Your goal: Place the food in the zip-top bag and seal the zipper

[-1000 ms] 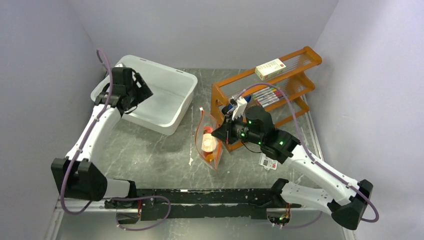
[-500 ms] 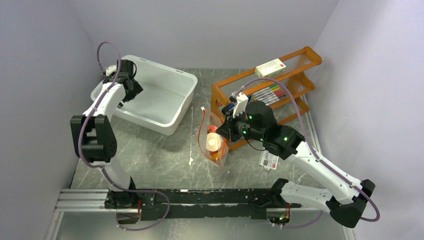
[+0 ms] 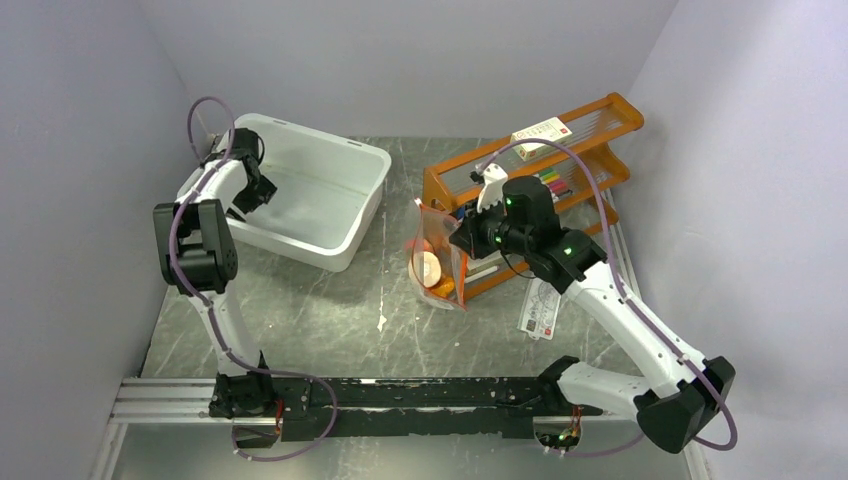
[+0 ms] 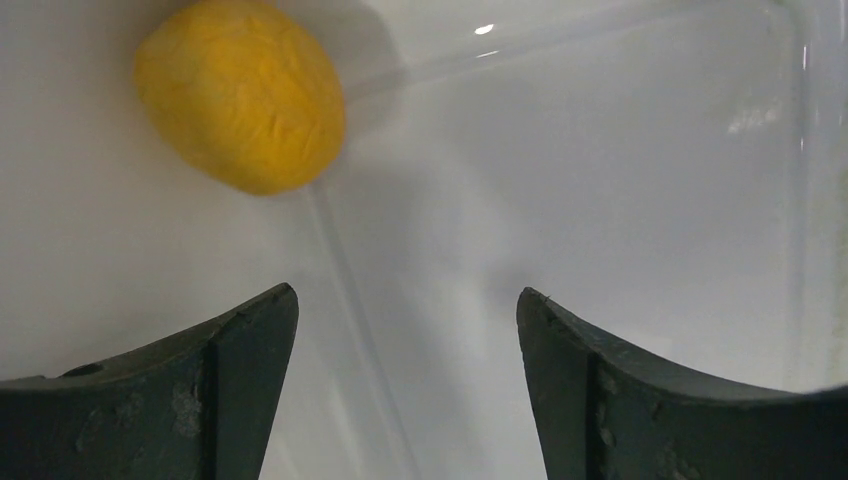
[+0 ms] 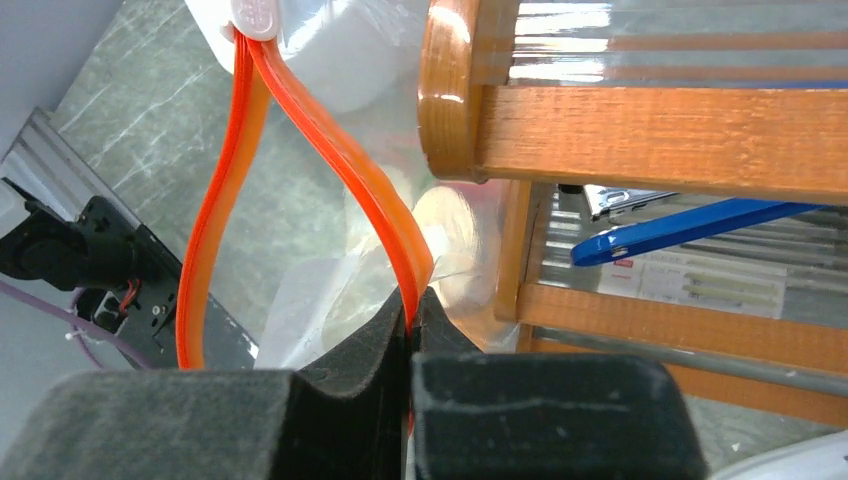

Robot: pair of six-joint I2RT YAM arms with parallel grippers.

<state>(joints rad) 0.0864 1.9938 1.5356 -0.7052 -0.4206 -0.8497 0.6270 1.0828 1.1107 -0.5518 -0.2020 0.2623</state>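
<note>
1. Starting nearest the arm bases, a printed card [image 3: 540, 308] lies on the table [image 3: 300, 310] under the right arm. More of it shows than a second ago, because that arm has swung away toward the far side.
2. Next, the right fingers [image 5: 350, 385] are clamped shut on the orange-red zipper [image 5: 350, 177]. They pinch one side of the strip while the other side bows away, so the mouth gapes.
3. The clear bag [image 3: 445, 245] hangs from that grip. It stands just beside the wooden rack [image 3: 622, 110]. A peach-pink fruit [image 3: 430, 268] and an orange one below it already sit inside.
4. Farther back, the left arm has folded up, elbow high, and its wrist has dipped into the near-left corner of the white tub [image 3: 365, 210]; a second ago it was over the tub's left rim.
5. The left fingers [image 4: 200, 390] are spread apart and hold nothing. A yellow-orange fruit [image 4: 240, 95] lies on the tub floor just ahead of them, to their left.
6. Judging from this, loading is under way: one arm presents an open bag while the other lines up on a fruit. The zipper is not yet sealed.
</note>
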